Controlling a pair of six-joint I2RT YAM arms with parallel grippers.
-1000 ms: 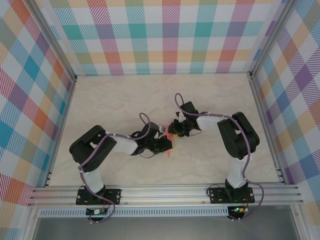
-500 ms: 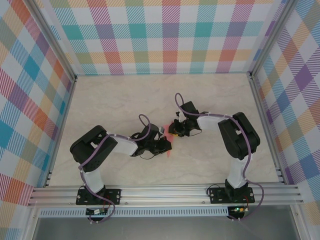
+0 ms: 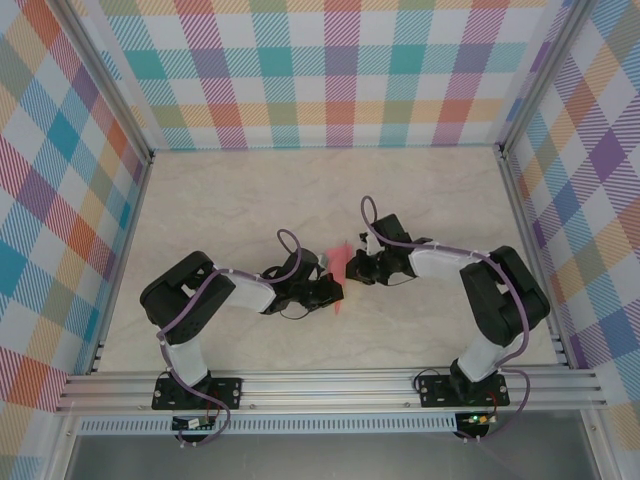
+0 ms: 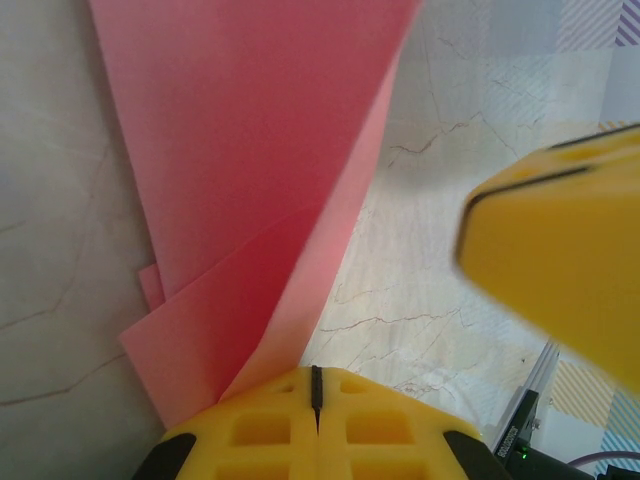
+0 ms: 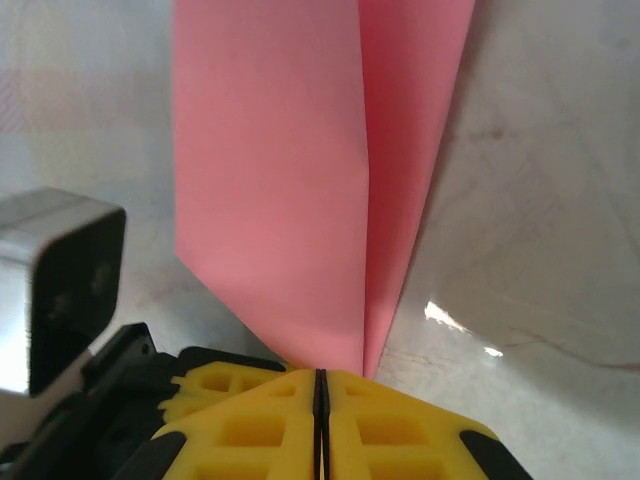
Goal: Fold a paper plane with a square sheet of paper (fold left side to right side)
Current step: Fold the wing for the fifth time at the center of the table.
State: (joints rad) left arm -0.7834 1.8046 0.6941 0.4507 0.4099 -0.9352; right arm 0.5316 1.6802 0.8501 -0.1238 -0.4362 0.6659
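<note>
Looks midway through the folding, creases already made. Holds the folded pink paper (image 3: 340,262) over mid-table (image 3: 250,200), between both arms: left gripper (image 4: 316,385) clamped shut on one end, right gripper (image 5: 320,385) shut but empty, raised clear of the paper. Calls next for aligning edges, then pressing flat.

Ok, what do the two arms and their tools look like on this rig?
The left arm and right arm have black joints, white link covers and looping purple cables. The left tool and right tool have yellow moulded fingers with rectangular recesses.
</note>
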